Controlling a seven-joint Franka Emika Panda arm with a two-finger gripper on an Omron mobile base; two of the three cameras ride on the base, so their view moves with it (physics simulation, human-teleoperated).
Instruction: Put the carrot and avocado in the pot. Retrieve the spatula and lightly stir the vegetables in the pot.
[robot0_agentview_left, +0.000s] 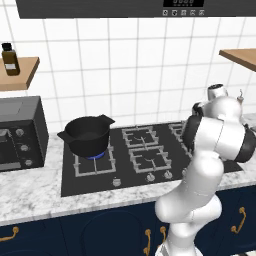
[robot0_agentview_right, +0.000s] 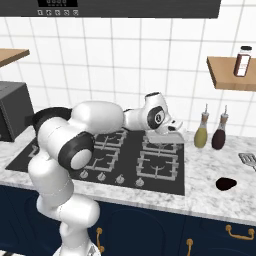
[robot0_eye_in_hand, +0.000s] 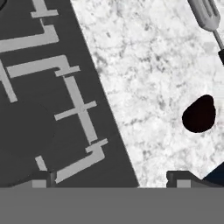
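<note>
The black pot (robot0_agentview_left: 87, 132) stands on the stove's rear left burner over a blue flame. The avocado (robot0_eye_in_hand: 199, 113), a dark oval, lies on the marble counter right of the stove, also seen near the counter's front edge (robot0_agentview_right: 226, 184). The spatula (robot0_eye_in_hand: 205, 13) lies beyond it, its grey slotted blade (robot0_agentview_right: 248, 159) at the far right. My gripper (robot0_eye_in_hand: 111, 181) hangs open over the stove's right edge, pointing down (robot0_agentview_right: 172, 134), with nothing between its fingers and well short of the avocado. The carrot is out of view.
Two bottles (robot0_agentview_right: 201, 132) (robot0_agentview_right: 219, 134) stand at the wall right of the stove. A wooden shelf (robot0_agentview_right: 227, 75) holds a small bottle above them. A dark toaster oven (robot0_agentview_left: 20, 132) sits left of the stove (robot0_agentview_left: 145, 155).
</note>
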